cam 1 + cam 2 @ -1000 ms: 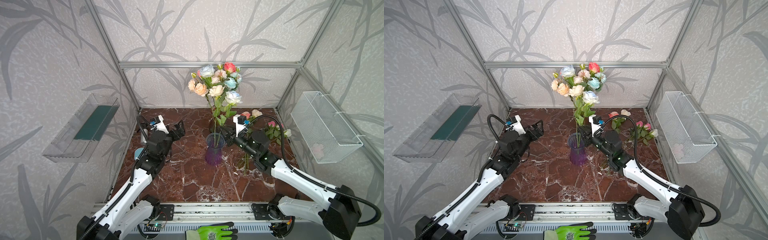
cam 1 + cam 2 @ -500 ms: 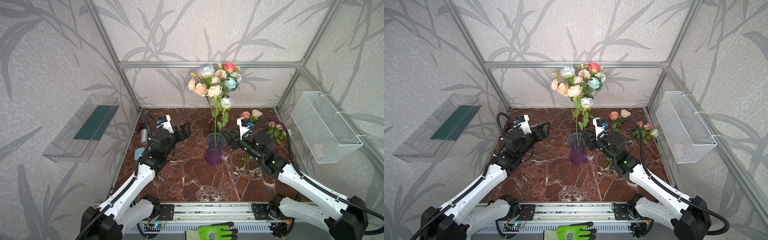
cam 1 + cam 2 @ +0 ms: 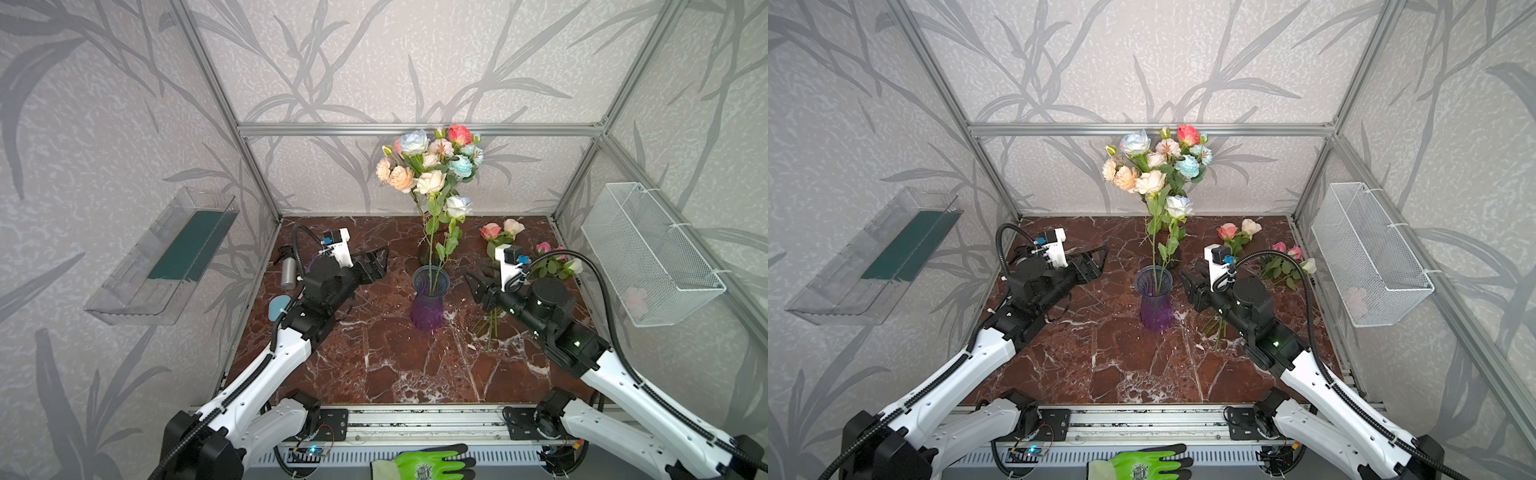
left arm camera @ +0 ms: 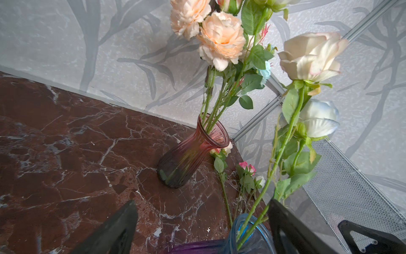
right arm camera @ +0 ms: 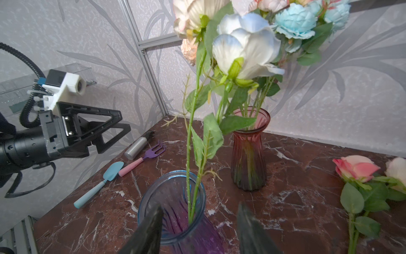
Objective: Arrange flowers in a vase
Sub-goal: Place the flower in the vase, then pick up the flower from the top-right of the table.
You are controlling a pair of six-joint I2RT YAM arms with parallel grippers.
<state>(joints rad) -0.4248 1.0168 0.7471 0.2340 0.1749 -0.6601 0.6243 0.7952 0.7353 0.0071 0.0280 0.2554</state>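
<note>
Two green-stemmed roses [image 3: 457, 206] stand in your ribbed blue-purple glass vase [image 3: 428, 307], more pink and cream flowers [image 3: 491, 231] lie beside it, left claw [image 3: 380, 262] wide open, right claw [image 3: 473, 276] half-open, both empty.

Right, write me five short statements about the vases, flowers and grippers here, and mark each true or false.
The purple vase holds two roses. True.
The right gripper grips a flower. False: its jaws stand open on nothing.
Loose flowers lie on the table, on the robot's right. True.
The red vase is empty. False: it holds a full bunch.
The left gripper is open and empty. True.
</note>
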